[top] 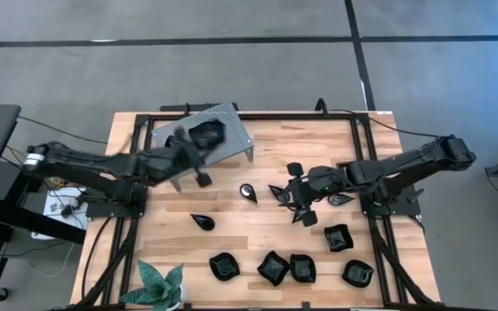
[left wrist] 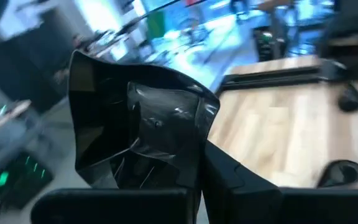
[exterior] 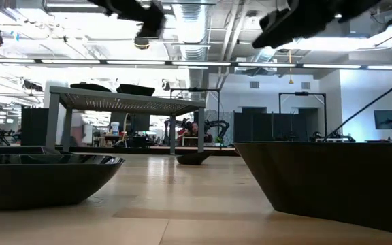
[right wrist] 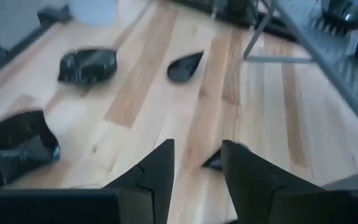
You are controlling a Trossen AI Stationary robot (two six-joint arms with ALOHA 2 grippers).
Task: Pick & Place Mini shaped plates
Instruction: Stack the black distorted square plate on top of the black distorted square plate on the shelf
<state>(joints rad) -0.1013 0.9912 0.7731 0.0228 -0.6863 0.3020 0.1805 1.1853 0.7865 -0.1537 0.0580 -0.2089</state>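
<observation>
The left gripper [top: 182, 145] is up over the grey perforated stand [top: 232, 131] at the table's [top: 318, 173] back left, its fingers clenched on a squarish black plate [left wrist: 138, 130] that fills its wrist view. More black plates [top: 206, 132] already sit on top of the stand. The right gripper [top: 294, 194] hovers over the middle of the table with its fingers [right wrist: 151, 171] parted and nothing between them; the dark shapes around it in the high view may be a plate or parts of the gripper itself, and the blur does not let me tell which. Two teardrop plates [top: 248, 191] lie near the table's centre, and a row of squarish and roundish plates [top: 274, 267] lies along the front right. A green leafy plant [top: 160, 285] stands at the front left edge.
</observation>
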